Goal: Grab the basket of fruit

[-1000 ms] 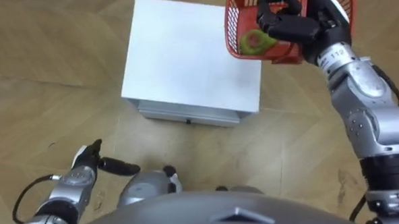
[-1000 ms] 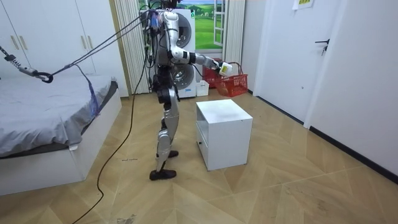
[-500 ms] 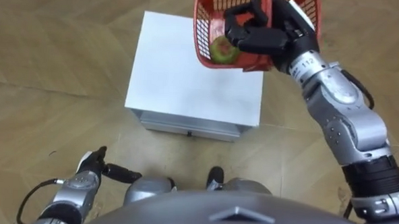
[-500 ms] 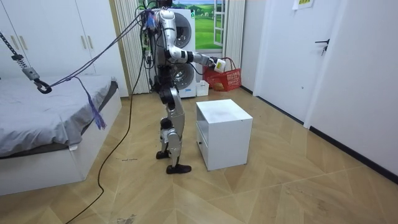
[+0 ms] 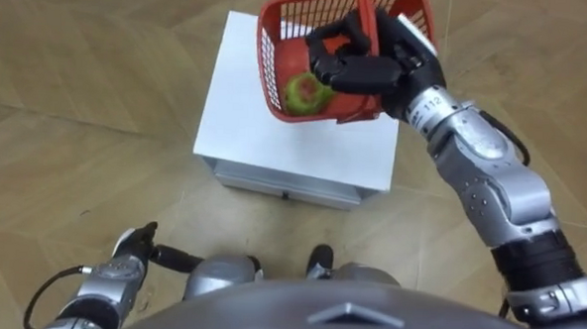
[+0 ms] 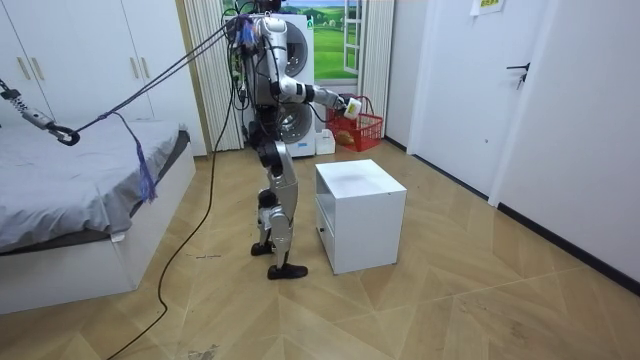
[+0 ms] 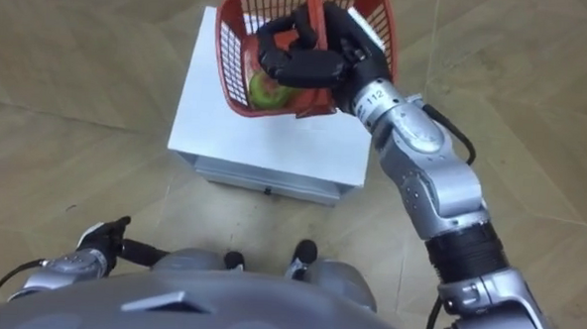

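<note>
One hand has the basket (image 5: 270, 79): the right hand (image 5: 372, 67), curled round its handle (image 5: 364, 7), holds it tilted, clear above the desk (image 5: 241, 123), a fruit (image 5: 302, 90) inside. Left hand (image 5: 125, 266) hangs low, fingers relaxed, well apart

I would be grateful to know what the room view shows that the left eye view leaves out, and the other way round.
The room view brings in the surroundings: a bed on its left, a washing machine behind the robot, and the robot standing beside the white cabinet. The left eye view brings in the green fruit inside the red basket, the right hand with fingers curled round its handle, and the left hand low at the robot's side. Both share the basket lifted clear of the cabinet.
</note>
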Tool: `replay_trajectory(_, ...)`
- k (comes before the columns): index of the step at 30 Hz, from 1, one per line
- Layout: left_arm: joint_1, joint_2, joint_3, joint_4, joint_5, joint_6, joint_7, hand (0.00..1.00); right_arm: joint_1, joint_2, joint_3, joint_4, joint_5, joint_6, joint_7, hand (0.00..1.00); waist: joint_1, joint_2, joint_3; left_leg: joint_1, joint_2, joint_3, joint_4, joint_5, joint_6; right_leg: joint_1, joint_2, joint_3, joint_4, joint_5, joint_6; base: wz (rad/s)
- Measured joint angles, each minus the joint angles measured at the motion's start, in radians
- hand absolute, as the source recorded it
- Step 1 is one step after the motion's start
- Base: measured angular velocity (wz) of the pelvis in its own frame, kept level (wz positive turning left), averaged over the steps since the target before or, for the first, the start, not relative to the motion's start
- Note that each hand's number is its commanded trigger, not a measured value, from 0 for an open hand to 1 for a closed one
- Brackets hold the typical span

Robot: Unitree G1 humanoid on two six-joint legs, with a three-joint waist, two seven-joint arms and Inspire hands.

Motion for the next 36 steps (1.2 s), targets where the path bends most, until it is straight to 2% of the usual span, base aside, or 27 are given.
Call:
replay_trajectory(2, -0.005, 0.0, -0.003, 0.031, 0.0, -0.007, 0.017, 0.0, 0.0, 0.023, 0.015, 0.069, 0.0, 0.0, -0.001, 1.0, 0.004, -0.005, 0.0008, -0.02, -0.001, 0.0, 0.011, -0.002, 0.001, -0.013, -0.004, -0.01, 0.0, 0.001, -0.002, 0.02)
replay_trajectory(10, 0.007, 0.002, -0.024, 0.068, 0.001, -0.004, 0.022, 0.0, -0.015, 0.034, 0.041, 0.11, 0.063, 0.0, -0.005, 1.0, 0.007, -0.001, 0.0082, -0.095, -0.001, -0.002, 0.08, -0.032, 0.008, -0.058, -0.009, -0.021, 0.017, 0.001, -0.001, 0.01)
replay_trajectory(15, 0.017, 0.004, -0.025, 0.068, 0.022, 0.003, 0.014, 0.0, -0.025, 0.036, 0.04, 0.153, 0.12, -0.024, -0.004, 1.0, 0.005, 0.005, 0.0144, -0.139, -0.003, -0.021, 0.106, -0.037, 0.01, -0.082, -0.014, -0.042, 0.017, 0.001, 0.0, 0.11)
replay_trajectory(19, 0.031, 0.003, -0.022, 0.079, 0.024, 0.015, 0.012, 0.0, -0.036, 0.05, 0.04, 0.195, 0.056, -0.026, -0.013, 1.0, 0.005, 0.023, 0.0228, -0.161, -0.004, -0.023, 0.11, -0.037, 0.01, -0.099, -0.015, -0.047, 0.017, 0.0, 0.001, 0.03)
replay_trajectory(20, 0.032, 0.003, -0.02, 0.085, 0.033, 0.015, 0.008, 0.0, -0.036, 0.051, 0.038, 0.211, 0.037, -0.026, -0.013, 1.0, 0.006, 0.028, 0.0205, -0.169, -0.005, -0.025, 0.111, -0.037, 0.01, -0.106, -0.016, -0.051, 0.017, -0.001, 0.002, 0.08)
replay_trajectory(25, 0.032, 0.003, -0.013, 0.111, 0.091, 0.015, -0.007, 0.0, -0.041, 0.05, 0.014, 0.224, 0.011, -0.033, -0.027, 1.0, 0.011, 0.042, 0.0199, -0.193, -0.004, -0.025, 0.118, -0.036, 0.01, -0.13, -0.018, -0.056, 0.021, -0.001, 0.002, 0.02)
replay_trajectory(31, 0.032, 0.001, -0.001, 0.124, 0.091, 0.015, -0.007, 0.0, -0.042, 0.046, -0.04, 0.227, 0.011, -0.066, -0.054, 1.0, 0.025, 0.046, 0.0206, -0.189, -0.003, -0.023, 0.109, -0.036, 0.011, -0.133, -0.021, -0.06, 0.032, -0.006, 0.006, 0.02)
replay_trajectory(36, 0.034, 0.001, -0.001, 0.133, 0.091, 0.015, -0.003, 0.0, -0.059, 0.041, -0.047, 0.256, 0.015, -0.076, -0.086, 1.0, 0.036, 0.056, 0.0187, -0.192, -0.004, -0.022, 0.107, -0.036, 0.012, -0.133, -0.024, -0.061, 0.033, -0.006, 0.006, 0.0)
